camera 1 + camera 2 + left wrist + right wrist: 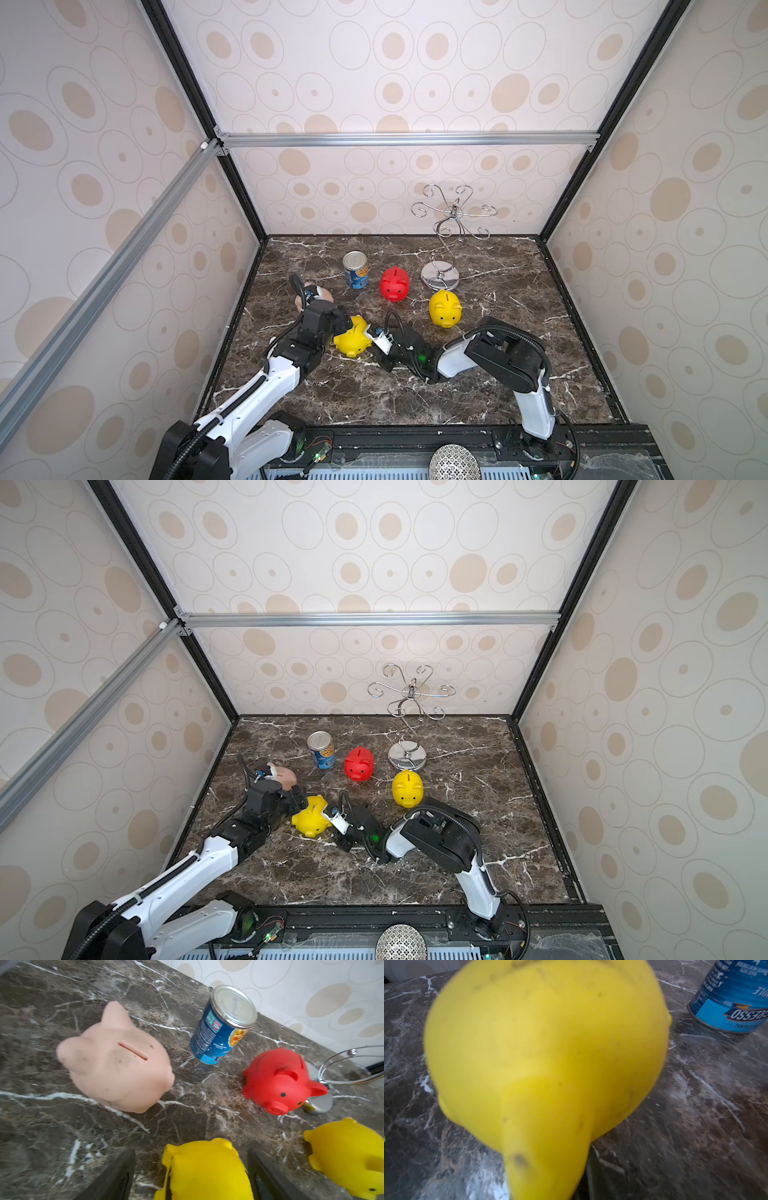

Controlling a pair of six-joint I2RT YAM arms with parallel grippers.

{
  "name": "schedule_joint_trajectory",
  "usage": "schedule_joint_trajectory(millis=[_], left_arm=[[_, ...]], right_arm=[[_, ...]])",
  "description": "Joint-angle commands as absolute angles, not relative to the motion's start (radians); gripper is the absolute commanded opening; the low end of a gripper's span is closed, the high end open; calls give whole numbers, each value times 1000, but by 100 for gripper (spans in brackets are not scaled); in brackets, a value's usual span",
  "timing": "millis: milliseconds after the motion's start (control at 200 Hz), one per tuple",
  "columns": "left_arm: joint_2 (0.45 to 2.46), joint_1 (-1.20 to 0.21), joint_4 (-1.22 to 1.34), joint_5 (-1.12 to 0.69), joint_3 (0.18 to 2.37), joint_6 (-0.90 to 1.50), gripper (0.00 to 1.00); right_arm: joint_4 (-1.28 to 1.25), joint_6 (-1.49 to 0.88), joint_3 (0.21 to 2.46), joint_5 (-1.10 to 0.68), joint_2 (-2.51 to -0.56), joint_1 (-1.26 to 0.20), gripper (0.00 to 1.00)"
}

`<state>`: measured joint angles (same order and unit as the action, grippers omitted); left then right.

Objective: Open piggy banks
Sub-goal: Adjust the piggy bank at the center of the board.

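Item: near yellow piggy bank (352,338), sitting on the dark marbled desk (498,374) left of centre, snout pointing toward the near edge, lying directly between the two tools. The left tool (190,1154) is nearing it from the left with jaws apart. In the left wrist view one of the fingers (268,1178) is lining up with the yellow flank, while the opposite one is standing off with a strip of desk showing between. The right tool (371,333) is meeting the bank from the right. In the right wrist view a narrow tapering part of the yellow body is running down into it, and the jaws are pinching together on that part, mostly hidden behind it. The left arm (286,365) is reaching diagonally from the near left corner, wrist held low. The right arm (511,357) is rising from the near right, bending sharply at the elbow and lying back leftward just above the desk. Also standing on the desk: far yellow piggy bank (445,309) and red piggy bank (394,284), both upright and well apart from the tools; pale pink piggy bank (116,1064), just behind the left wrist; tin can (356,270); chrome wire stand (440,276).
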<state>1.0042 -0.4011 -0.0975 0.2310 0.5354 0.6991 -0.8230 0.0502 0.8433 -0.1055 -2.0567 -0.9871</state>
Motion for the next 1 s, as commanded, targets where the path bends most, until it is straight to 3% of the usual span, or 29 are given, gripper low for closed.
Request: schedule_joint_trajectory(millis=[0, 465, 995], left_arm=[[992, -392, -172, 313, 506, 711, 80], [983, -390, -116, 337, 397, 758, 72], [952, -390, -33, 318, 294, 798, 71]], right_arm=[[-793, 77, 835, -113, -2032, -988, 16], [-747, 105, 847, -140, -1982, -999, 15], [-701, 139, 853, -137, -1875, -1034, 16]])
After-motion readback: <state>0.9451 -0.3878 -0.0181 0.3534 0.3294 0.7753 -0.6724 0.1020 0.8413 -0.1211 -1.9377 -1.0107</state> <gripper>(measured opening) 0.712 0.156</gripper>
